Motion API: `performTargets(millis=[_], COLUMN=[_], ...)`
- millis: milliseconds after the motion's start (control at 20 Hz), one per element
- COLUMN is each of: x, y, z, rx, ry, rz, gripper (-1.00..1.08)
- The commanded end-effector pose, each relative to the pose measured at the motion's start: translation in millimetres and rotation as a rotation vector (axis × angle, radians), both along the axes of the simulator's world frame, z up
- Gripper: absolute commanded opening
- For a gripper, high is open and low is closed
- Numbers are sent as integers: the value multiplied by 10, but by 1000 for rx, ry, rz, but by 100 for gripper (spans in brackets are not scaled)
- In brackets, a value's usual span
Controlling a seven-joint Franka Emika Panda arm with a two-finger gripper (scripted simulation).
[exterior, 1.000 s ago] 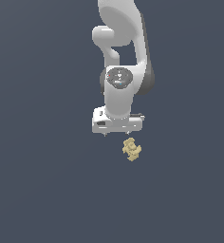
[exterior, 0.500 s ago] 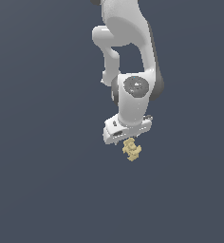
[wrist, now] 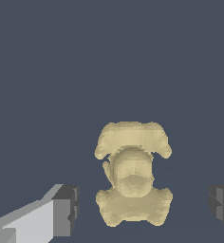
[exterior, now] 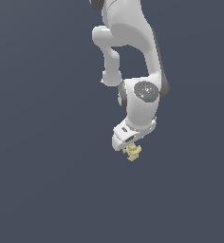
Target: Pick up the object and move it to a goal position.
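The object (exterior: 132, 152) is a small pale yellow-tan knobbly lump lying on the dark blue-grey floor, directly under the white arm's hand. In the wrist view the object (wrist: 132, 172) fills the middle, with blocky lobes at both ends. My gripper (exterior: 131, 148) hangs just above it in the exterior view, its fingers hidden behind the hand. The wrist view shows my gripper (wrist: 144, 209) open: one dark finger pad (wrist: 66, 210) stands on one side of the object and the other pad (wrist: 222, 206) on the opposite side, both clear of it.
The white arm (exterior: 133, 61) rises from the hand to the exterior view's upper edge. A plain dark blue-grey floor (exterior: 47, 180) surrounds the object.
The arm has swung toward the exterior view's right and come down. The hand now sits right over the object, which has not moved.
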State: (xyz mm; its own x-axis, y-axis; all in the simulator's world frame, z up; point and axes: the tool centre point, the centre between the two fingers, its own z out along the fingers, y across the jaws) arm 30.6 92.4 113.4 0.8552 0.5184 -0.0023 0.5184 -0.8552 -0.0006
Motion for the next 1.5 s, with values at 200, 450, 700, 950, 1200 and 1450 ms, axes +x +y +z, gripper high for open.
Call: performTargets(millis=[200, 450, 700, 950, 1200, 1450], x=[8, 5, -3, 9, 11, 11], y=[28, 31, 35, 36, 36, 36], z=[-16, -165, -430, -515, -514, -514], rx=[1, 1, 1, 1, 1, 1], ry=[-1, -2, -2, -2, -2, -2], rz=[18, 20, 24, 24, 24, 24], gripper=[100, 100, 100, 100, -100, -100])
